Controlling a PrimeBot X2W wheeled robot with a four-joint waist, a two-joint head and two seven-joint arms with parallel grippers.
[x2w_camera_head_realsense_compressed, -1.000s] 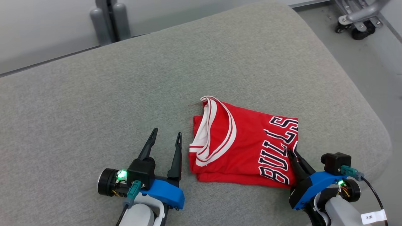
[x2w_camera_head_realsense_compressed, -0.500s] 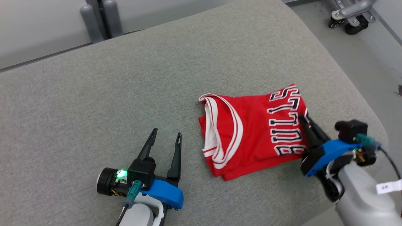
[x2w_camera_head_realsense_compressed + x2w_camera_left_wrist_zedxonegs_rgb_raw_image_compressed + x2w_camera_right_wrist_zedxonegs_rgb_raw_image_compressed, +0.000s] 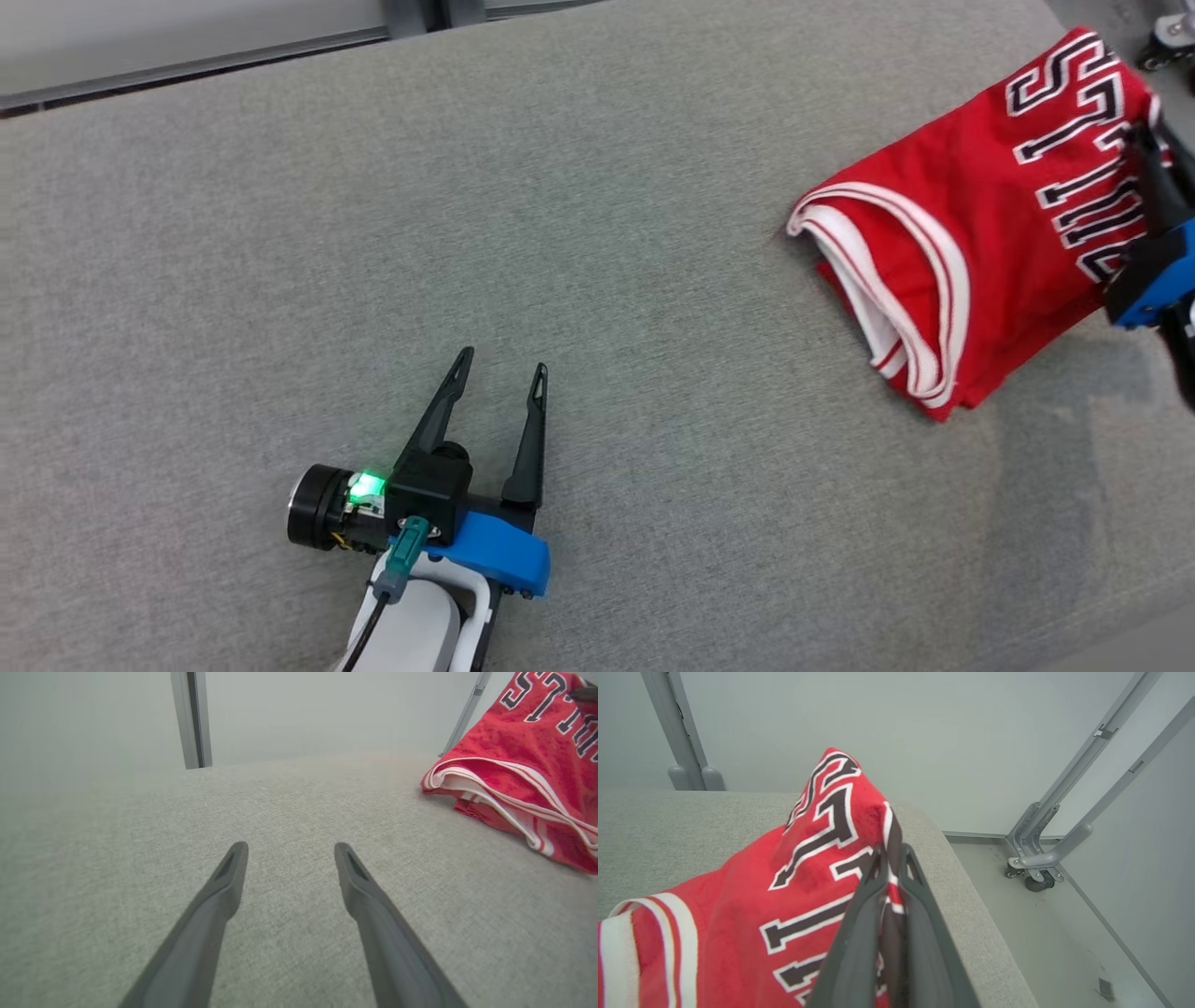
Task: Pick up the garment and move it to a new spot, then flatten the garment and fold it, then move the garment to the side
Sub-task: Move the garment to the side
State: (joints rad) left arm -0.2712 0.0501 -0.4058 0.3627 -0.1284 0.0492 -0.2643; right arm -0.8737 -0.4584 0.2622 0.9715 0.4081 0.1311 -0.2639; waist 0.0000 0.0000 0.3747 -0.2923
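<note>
The garment (image 3: 980, 243) is a folded red jersey with white trim and black-and-white lettering, lying at the far right of the grey padded surface (image 3: 597, 280). My right gripper (image 3: 1146, 149) is at the right edge of the head view, shut on the jersey's right edge, which it lifts a little. In the right wrist view the two dark fingers (image 3: 859, 914) pinch the red cloth (image 3: 752, 905) between them. My left gripper (image 3: 497, 373) rests open on the grey surface at lower centre, far left of the jersey. Its fingers (image 3: 219, 896) stand apart with nothing between them, the jersey (image 3: 523, 760) at upper right.
The surface's rounded right edge (image 3: 971, 905) drops to a pale floor. A wheeled metal frame (image 3: 1041, 858) stands on that floor near the corner. A grey upright post (image 3: 191, 718) rises behind the surface against a pale wall.
The right gripper has dragged the jersey toward the surface's far right edge, turning it and raising its right side. The head camera has shifted too. The left gripper has stayed open but shifted a little.
</note>
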